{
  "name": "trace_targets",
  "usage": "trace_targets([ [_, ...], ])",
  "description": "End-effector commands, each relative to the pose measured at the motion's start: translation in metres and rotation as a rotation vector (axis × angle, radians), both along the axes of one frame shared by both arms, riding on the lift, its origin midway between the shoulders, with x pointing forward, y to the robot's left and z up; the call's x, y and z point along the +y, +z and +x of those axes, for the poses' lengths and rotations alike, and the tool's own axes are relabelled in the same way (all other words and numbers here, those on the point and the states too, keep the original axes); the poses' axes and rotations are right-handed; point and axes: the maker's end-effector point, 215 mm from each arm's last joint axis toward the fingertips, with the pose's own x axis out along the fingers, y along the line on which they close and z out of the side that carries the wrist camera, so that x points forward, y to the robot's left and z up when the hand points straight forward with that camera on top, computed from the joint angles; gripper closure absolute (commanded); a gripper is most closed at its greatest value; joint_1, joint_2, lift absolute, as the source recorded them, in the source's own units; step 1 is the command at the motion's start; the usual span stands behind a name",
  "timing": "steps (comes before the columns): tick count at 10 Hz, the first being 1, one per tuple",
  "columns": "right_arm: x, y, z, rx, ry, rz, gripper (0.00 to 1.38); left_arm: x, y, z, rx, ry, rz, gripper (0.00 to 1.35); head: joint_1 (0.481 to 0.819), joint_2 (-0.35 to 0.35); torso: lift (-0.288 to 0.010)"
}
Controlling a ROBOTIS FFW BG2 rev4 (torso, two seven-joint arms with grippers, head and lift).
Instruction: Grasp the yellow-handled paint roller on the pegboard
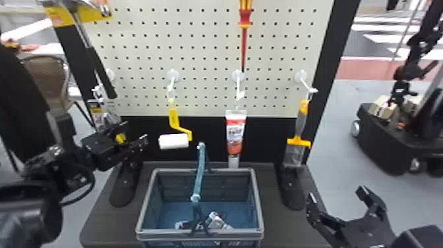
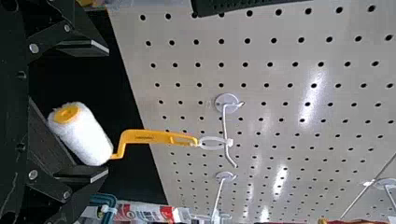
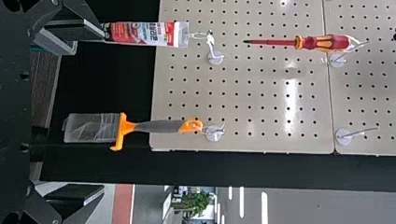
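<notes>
Paint roller [image 1: 173,141]: hangs from a hook at the pegboard's [image 1: 204,49] lower edge, yellow handle up, white sleeve down.
Left gripper [image 1: 133,132]: fingers spread, holding nothing, just left of the sleeve.
Right gripper [image 1: 334,194]: splayed, holding nothing, off the tabletop's [image 1: 99,224] front right corner.
Basket [image 1: 145,198]: at the front edge, blue handle upright; a small pale packet [image 1: 214,221] lies inside.

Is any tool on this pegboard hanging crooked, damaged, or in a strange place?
Nothing stands out. The paint roller, tube, scraper and screwdriver each hang straight down on the pegboard.
</notes>
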Motion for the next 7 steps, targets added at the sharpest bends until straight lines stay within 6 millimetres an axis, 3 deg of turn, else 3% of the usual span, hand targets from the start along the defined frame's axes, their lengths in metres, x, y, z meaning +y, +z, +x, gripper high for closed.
trace_targets([
  [1,0.01,-0.001,0.004,0.0,0.022,0.008,0.14,-0.009,0.001,0.014,0.033,-0.043,0.004,0.38,0.549,0.0,-0.1],
  [4,0.038,0.008,0.018,-0.033,0.088,0.015,0.14,-0.03,0.012,0.034,0.08,-0.144,0.013,0.38,0.549,0.0,-0.1],
  [7,0.049,0.005,0.023,-0.033,0.112,0.023,0.14,-0.074,0.013,0.037,0.14,-0.28,0.022,0.38,0.549,0.0,-0.1],
])
